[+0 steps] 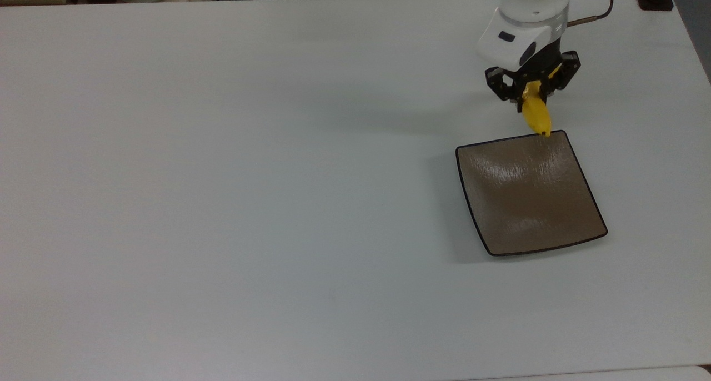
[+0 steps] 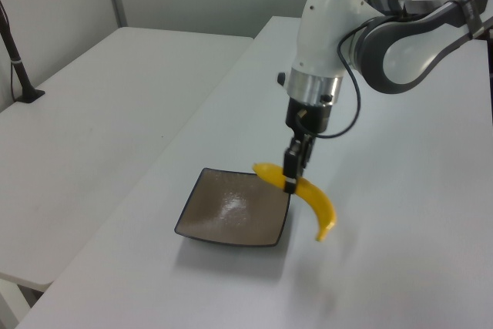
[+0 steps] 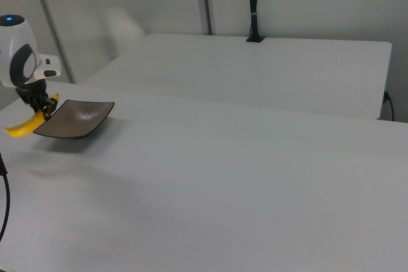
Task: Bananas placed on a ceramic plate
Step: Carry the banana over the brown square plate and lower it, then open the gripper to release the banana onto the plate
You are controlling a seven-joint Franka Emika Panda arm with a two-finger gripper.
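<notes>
1. Top view: the ceramic plate (image 1: 530, 193) sits on the white table (image 1: 250, 175) toward the top view's right, a square brown dish with rounded corners and a thin dark rim. Its surface is glossy and faintly streaked, and nothing lies in it.

2. Top view again: the gripper (image 1: 532, 92) hangs just beyond the plate's far edge, its fingers clamped on the bananas (image 1: 536, 116), which is in fact a single yellow fruit. The dark tip of the fruit reaches the plate's rim near its far right corner.

3. Left view: the bananas (image 2: 304, 194) are held clear of the table, gripped near one end by the gripper (image 2: 291, 175). The shorter end pokes over the ceramic plate (image 2: 231, 209), while the longer curved end droops down past the plate's edge on the left view's right.

4. Right view: the gripper (image 3: 39, 107) and the bananas (image 3: 25, 125) show at the right view's left edge, the fruit tilted and just beside the ceramic plate (image 3: 75, 119).

5. No brand, label or writing can be read on the plate, the fruit or the arm. A small blue light glows on top of the arm's white housing (image 2: 333, 17) in the left view.
</notes>
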